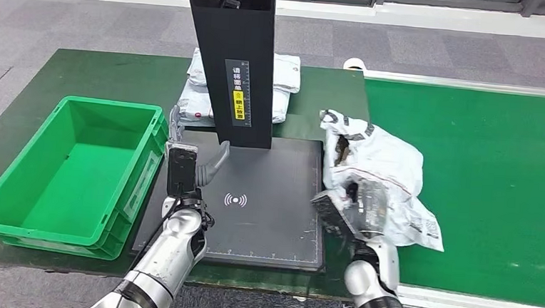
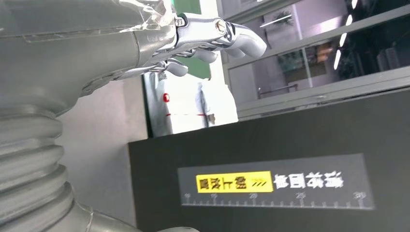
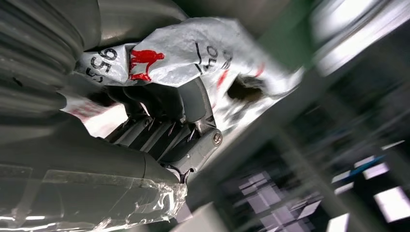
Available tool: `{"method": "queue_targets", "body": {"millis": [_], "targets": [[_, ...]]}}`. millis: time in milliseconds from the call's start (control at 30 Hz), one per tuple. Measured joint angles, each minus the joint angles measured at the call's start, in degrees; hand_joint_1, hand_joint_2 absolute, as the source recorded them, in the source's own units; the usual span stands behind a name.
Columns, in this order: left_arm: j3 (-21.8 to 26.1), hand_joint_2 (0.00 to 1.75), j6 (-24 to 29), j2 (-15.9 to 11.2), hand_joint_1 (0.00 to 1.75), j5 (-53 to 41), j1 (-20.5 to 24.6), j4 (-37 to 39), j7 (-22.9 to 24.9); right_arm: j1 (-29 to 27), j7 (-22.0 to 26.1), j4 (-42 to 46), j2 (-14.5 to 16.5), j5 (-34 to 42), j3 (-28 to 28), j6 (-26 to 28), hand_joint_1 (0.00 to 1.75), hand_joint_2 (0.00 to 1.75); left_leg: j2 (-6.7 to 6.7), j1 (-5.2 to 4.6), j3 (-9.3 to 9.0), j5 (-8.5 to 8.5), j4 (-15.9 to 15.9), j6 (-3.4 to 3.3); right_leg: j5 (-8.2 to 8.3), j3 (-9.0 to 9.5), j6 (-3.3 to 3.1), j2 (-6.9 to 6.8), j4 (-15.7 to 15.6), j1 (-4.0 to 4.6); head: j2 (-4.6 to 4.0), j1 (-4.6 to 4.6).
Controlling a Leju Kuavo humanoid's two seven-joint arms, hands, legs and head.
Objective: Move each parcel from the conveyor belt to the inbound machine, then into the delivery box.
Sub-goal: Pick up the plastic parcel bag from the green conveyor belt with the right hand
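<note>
From the head view, a crumpled white parcel (image 1: pixel 376 167) is gripped by the right hand (image 1: pixel 361 206) over the strip of table between the green conveyor belt (image 1: pixel 482 181) and the black plate of the inbound machine (image 1: pixel 266 218). Part of the bag is over the strip beside the plate's right edge, the rest over the belt. A slip is judged possible, since the film is loose and only a fold seems to be held; the trailing end could also catch on the plate's raised edge. The machine's black column (image 1: pixel 236 59) stands close by, so room for a lift is narrow on that side. The left hand (image 1: pixel 183 170) is held empty with fingers apart above the plate's left margin, just beside the green delivery box (image 1: pixel 16 203), whose near wall could be struck. More parcels (image 1: pixel 285 76) are seen behind the column on the tabletop (image 1: pixel 82 71).

In the left wrist view, spread fingers (image 2: pixel 241 41) holding nothing are shown before the column.

In the right wrist view, dark fingers (image 3: pixel 193 101) are closed into the parcel's film; motion blur hides the surroundings.
</note>
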State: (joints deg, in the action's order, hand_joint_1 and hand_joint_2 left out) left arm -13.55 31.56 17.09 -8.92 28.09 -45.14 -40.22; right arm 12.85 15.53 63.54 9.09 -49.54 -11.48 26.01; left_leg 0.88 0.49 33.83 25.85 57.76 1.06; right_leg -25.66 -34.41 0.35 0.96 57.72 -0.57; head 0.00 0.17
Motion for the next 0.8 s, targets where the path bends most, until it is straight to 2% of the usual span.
{"method": "queue_targets", "body": {"millis": [133, 300, 467, 500, 600, 633, 800], "targets": [[0.0, 1.75, -0.1, -0.4, 0.00, -0.2, 0.1, -1.0, 0.0, 0.4, 0.2, 1.1, 1.1, 1.2, -9.3, -1.7, 1.75, 1.75, 0.07, -0.01, 0.02, 0.00, 0.0, 0.00, 0.00, 0.01, 0.00, -0.05, 0.0, -0.02, 0.00, 0.00], [0.0, 1.75, -0.1, -0.7, 0.00, -0.4, 0.1, -1.5, 0.0, 0.8, 0.3, 1.6, 1.4, 2.9, -14.4, -2.7, 1.75, 1.75, 0.11, -0.08, 0.05, 0.00, 0.0, -0.01, 0.00, 0.01, 0.01, -0.09, 0.0, -0.08, 0.00, 0.01], [0.0, 1.75, -0.4, -0.8, 0.00, -0.3, 0.9, -1.5, 0.0, 2.4, 0.0, 1.3, 1.4, 8.9, -19.0, -11.3, 1.75, 1.75, 0.10, -0.09, 0.05, 0.00, 0.0, -0.01, 0.01, -0.01, 0.01, -0.08, 0.0, -0.07, 0.00, 0.00], [0.0, 1.75, -0.5, -0.8, 0.00, -0.3, 1.2, -1.5, 0.0, 2.9, -0.1, 0.8, 1.4, 9.9, -20.0, -13.1, 1.65, 1.75, 0.10, -0.09, 0.05, 0.00, 0.0, -0.01, 0.01, -0.01, 0.01, -0.08, 0.0, -0.06, 0.00, -0.01], [-0.2, 1.75, -1.1, -0.8, 0.00, 0.3, 2.2, -1.2, 0.0, 4.7, -0.8, -2.3, 1.5, 11.8, -22.5, -16.5, 0.34, 1.75, 0.11, -0.08, 0.04, -0.02, 0.0, 0.02, 0.01, -0.01, 0.01, -0.09, 0.0, -0.04, 0.00, 0.00], [-0.3, 1.75, -1.2, -0.7, 0.00, 0.6, 2.5, -1.1, 0.0, 5.3, -1.3, -3.6, 1.5, 12.0, -23.2, -16.8, 0.00, 1.75, 0.11, -0.08, 0.04, -0.03, 0.0, 0.03, 0.01, -0.01, 0.01, -0.09, 0.0, -0.04, 0.00, 0.00], [-1.0, 1.75, -1.3, -0.8, 0.00, 1.7, 3.1, -1.1, 0.0, 6.7, -1.3, -8.2, 1.4, 14.0, -24.6, -14.4, 0.00, 1.75, 0.13, -0.07, 0.05, -0.04, 0.0, 0.04, 0.01, -0.01, 0.00, -0.10, 0.0, -0.06, 0.00, 0.01]]}}
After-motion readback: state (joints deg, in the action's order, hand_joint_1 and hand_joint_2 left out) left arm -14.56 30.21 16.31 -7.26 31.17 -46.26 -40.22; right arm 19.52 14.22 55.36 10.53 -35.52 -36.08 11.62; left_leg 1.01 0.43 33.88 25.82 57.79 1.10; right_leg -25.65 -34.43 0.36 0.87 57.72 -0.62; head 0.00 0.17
